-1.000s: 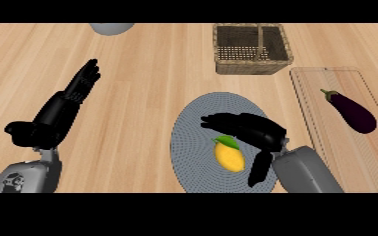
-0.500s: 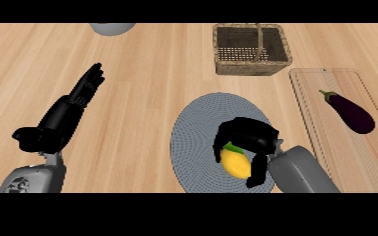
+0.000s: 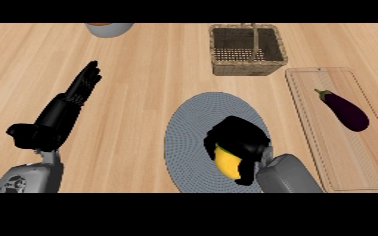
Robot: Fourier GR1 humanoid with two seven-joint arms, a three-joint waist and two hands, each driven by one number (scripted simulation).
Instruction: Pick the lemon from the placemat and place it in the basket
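Note:
A yellow lemon (image 3: 228, 163) lies on the round grey placemat (image 3: 193, 130) near the front of the counter. My right hand (image 3: 241, 138) covers the lemon from above, its fingers curled down round it, so only the fruit's lower part shows. The woven basket (image 3: 247, 65) stands at the back, well beyond the placemat, with nothing visible in it. My left hand (image 3: 65, 108) is open at the left, fingers straight and pointing away over bare wood.
A light wooden cutting board (image 3: 316, 130) lies to the right of the placemat with a purple eggplant (image 3: 344, 110) on it. A grey bowl (image 3: 109, 28) sits at the back left edge of the view.
My right hand has come down over the lemon and its fingers have curled round it. The left hand has barely moved.

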